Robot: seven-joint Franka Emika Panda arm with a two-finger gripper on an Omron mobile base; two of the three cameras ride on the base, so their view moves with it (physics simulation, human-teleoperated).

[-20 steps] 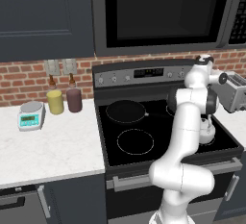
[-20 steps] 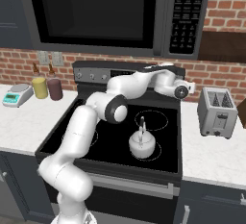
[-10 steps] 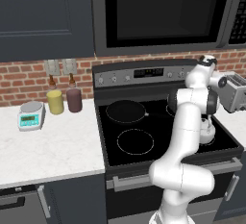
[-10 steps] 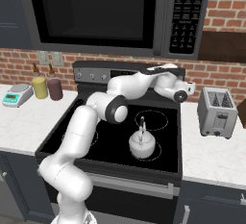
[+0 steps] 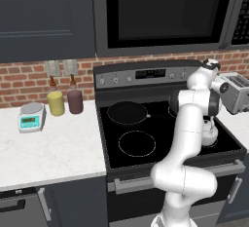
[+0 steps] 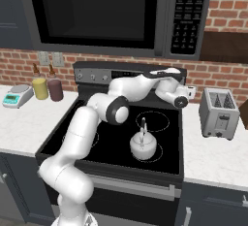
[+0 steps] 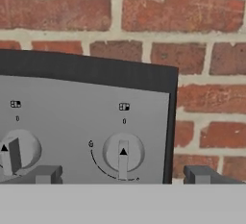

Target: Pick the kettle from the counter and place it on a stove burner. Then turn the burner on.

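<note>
On the right-front stove burner [image 6: 147, 148] sits the kettle [image 6: 143, 147], upright. Up at 12 o'clock, the claw [image 7: 123, 174] faces a stove knob [image 7: 123, 153] (tips apart, nothing between them), pointer straight up.

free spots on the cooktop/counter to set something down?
Bare: the left-front ring, and the counter in front of the scale and jars. Crowded: the kettle on the right-front ring, the pan left-rear, the end effector at the knobs.
</note>
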